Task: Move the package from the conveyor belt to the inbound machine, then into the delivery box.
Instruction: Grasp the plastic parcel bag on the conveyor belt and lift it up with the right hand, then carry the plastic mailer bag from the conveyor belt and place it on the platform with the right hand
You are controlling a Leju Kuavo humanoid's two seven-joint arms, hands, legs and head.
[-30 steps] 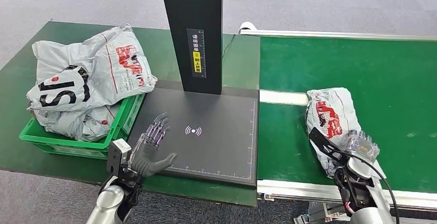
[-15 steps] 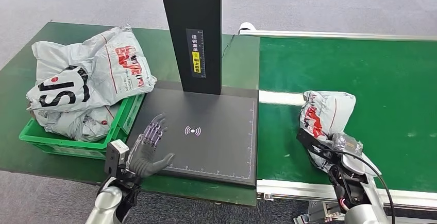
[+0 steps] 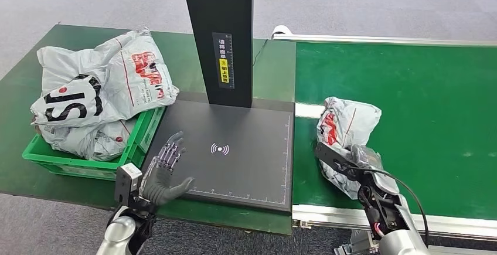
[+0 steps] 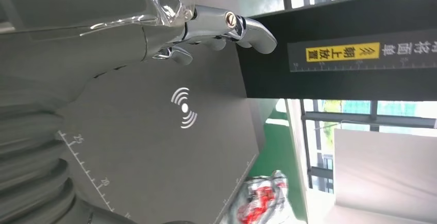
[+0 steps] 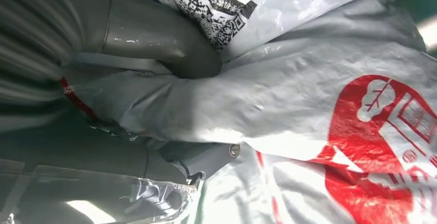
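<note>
Package point(image 3: 344, 127) gripped by the right hand point(image 3: 361, 160) at the belt's point(image 3: 410, 102) edge.
It sits just right of the scanner pad point(image 3: 246, 149); the left hand point(image 3: 161, 173), fingers spread and empty, hovers over the pad's left edge.

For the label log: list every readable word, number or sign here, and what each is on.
"请将面单朝上放置": yellow-and-white label on the black post.
"15", "20": ruler marks along the scanner pad's edge.
Wireless-wave sign, no words: middle of the pad.
"IS", part of larger black lettering: bag in the green crate.
Red logo print and QR code with small print on the package the right hand grips: unreadable.
</note>
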